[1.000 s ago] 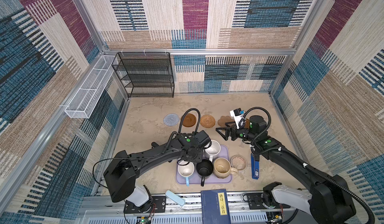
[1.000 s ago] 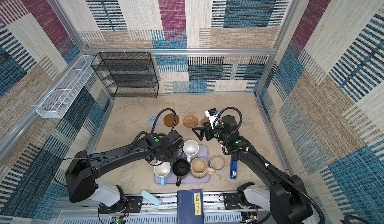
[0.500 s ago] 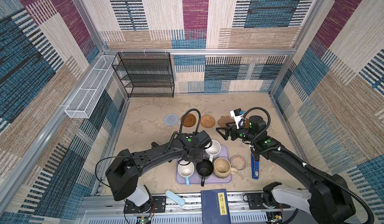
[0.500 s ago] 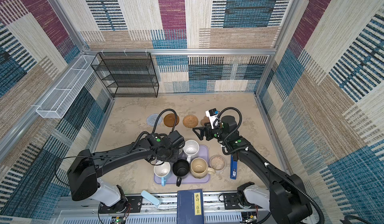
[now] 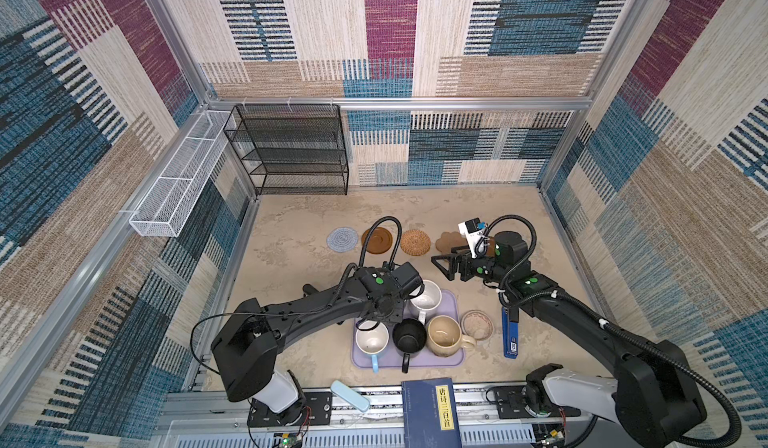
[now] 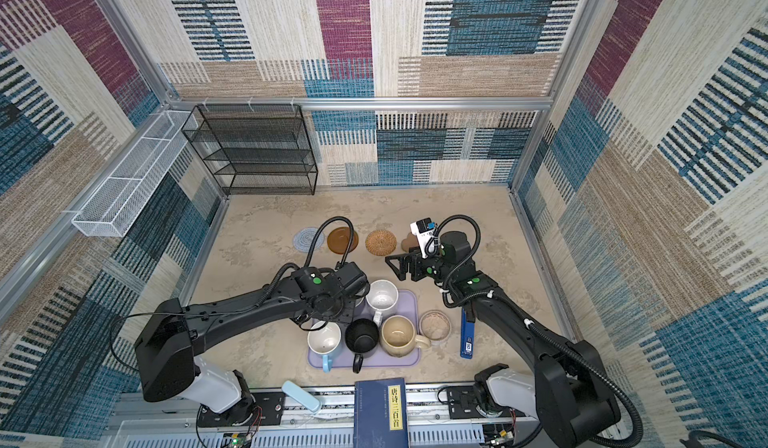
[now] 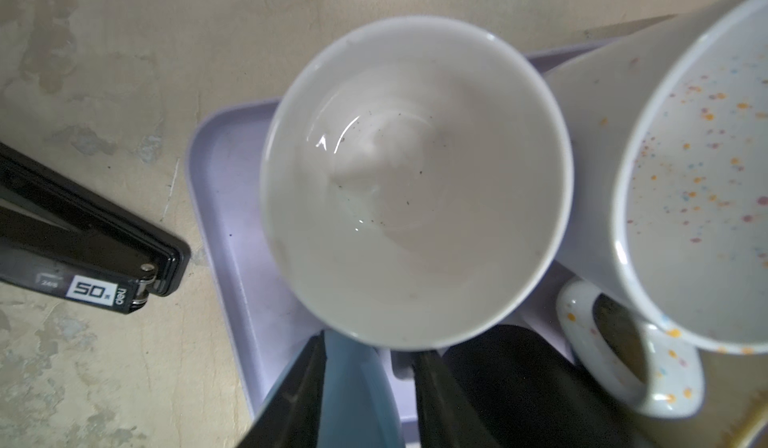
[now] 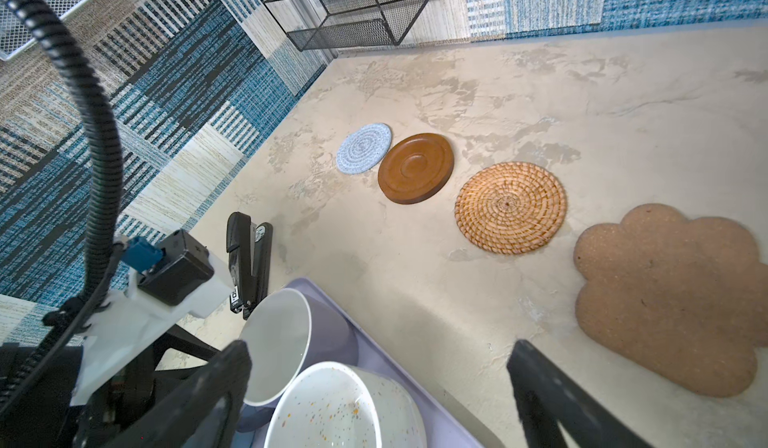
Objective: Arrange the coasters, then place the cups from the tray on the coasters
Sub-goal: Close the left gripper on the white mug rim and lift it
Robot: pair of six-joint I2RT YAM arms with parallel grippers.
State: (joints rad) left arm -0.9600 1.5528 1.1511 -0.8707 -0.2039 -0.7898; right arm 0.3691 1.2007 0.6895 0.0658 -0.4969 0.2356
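From the left wrist: straight down into the lavender mug (image 7: 415, 184), at one corner of the lilac tray (image 7: 232, 200) and filling most of the picture. Crowded on one side by the speckled mug (image 7: 698, 176), cut off at the edge. Past the rim, only slivers of the light-blue mug (image 7: 357, 400) and the black mug (image 7: 519, 387). There too, the left gripper (image 7: 370, 350) part-closed, dark fingers (image 7: 299, 387) either side of a lavender stub (the handle, by the look of it). Cannot tell whether actually pinched. Off the tray, half of a black stapler (image 7: 104, 254).

From the right wrist: the right gripper (image 8: 379, 348) spread wide, grasping nothing, over the tray's far edge on the side towards the mats. Beyond it, in a row: crocheted mat (image 8: 364, 148) just beside wooden disc (image 8: 415, 167), then rattan mat (image 8: 511, 208), then cork paw mat (image 8: 673, 300), clipped by the frame.

In both top views: lavender mug hidden under the left wrist, cork paw mat partly covered by the right wrist. Plainly seen on the tray: speckled, light-blue and black mugs, plus the cream mug (image 5: 442, 336). Just beside the tray, a small dish (image 5: 477, 324). At the near edge, a blue book (image 5: 430, 412), cut off.

Against a second ago: left arm shifted only slightly, right arm likewise and as wide open, every visible mug in place.
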